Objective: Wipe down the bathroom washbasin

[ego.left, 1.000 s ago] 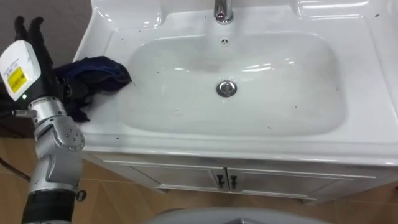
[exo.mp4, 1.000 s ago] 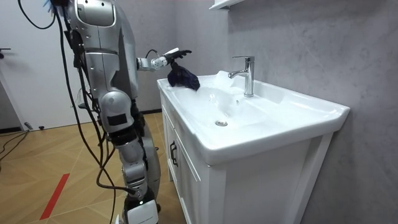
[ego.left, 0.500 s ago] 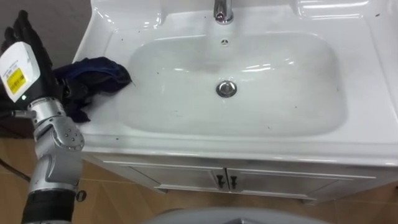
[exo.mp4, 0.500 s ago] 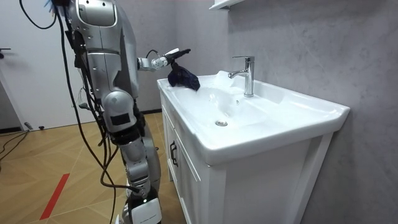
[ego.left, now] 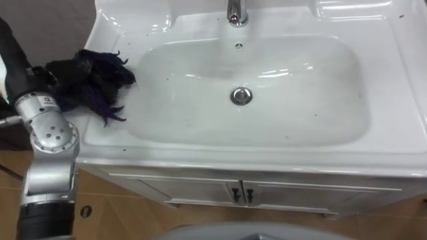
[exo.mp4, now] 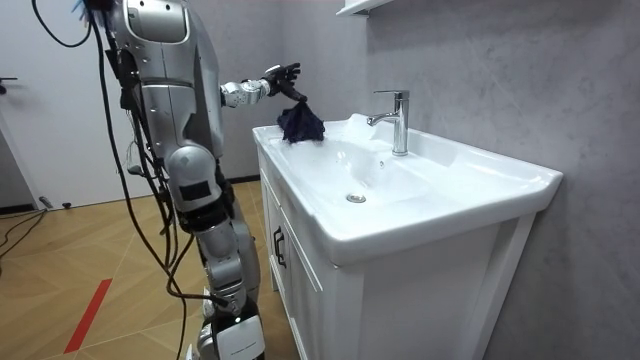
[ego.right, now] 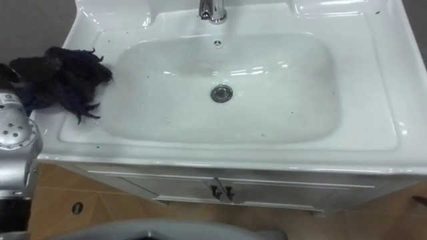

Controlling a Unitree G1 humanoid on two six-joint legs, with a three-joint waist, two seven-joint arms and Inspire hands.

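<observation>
One second ago the dark cloth (ego.left: 100, 77) hung from the left hand over the basin (ego.left: 267, 155) rim. Now the left hand (exo.mp4: 278, 80) is open, letting it go at 9 o'clock of the drain (ego.left: 241, 95). Leaving it on the rim looks next.

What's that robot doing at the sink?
The robot stands at the end of a white sink and lets go of a dark blue cloth with its left hand. The cloth is below the hand on the sink's left rim, beside the bowl, not in it. A few dark specks show in the bowl. It looks as if the cloth is being put down.
</observation>
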